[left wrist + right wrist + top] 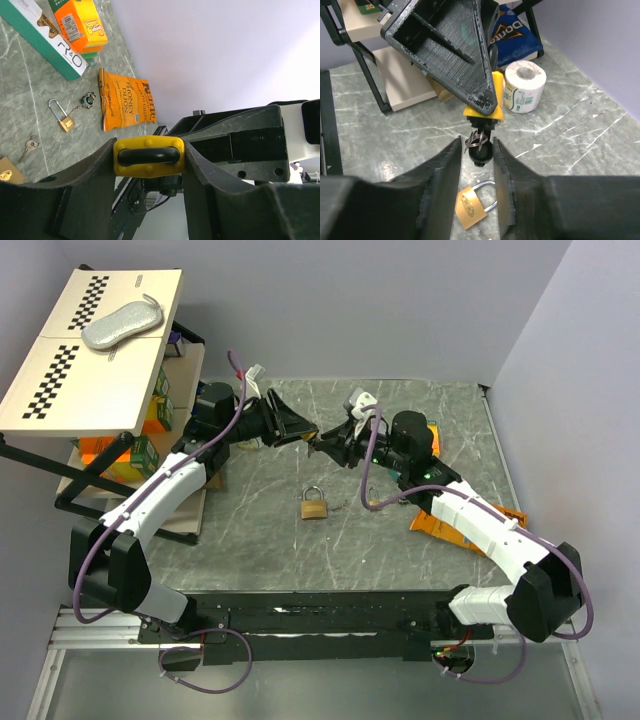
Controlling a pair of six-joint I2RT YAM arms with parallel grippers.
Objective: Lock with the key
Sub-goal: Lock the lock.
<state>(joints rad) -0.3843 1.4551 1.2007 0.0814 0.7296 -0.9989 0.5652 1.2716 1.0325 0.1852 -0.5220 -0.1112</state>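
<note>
L gripper [303, 431] clamped on yellow padlock [148, 156], held up off table [290, 560]. Black-headed key [481, 151] w/ ring stuck in padlock's underside, sitting btwn R gripper [477, 142] fingers. Can't tell if actually pinched: slight gap seen on one side. Brass padlock [469, 209] lying flat on table right below.

White shells on the left arm [160, 495] and right arm [490, 530], with chunky black joints and black bases [120, 580] near the bottom of the frame. Purple cables [85, 570] looped along both. Left gripper [305, 432] and right gripper [325, 445] all black. Wedge-shaped fingers [440, 185], finely ridged, a bit scuffed and pale at the tips. Small round holes [260, 172] in the black block, right side of the left wrist view.
</note>
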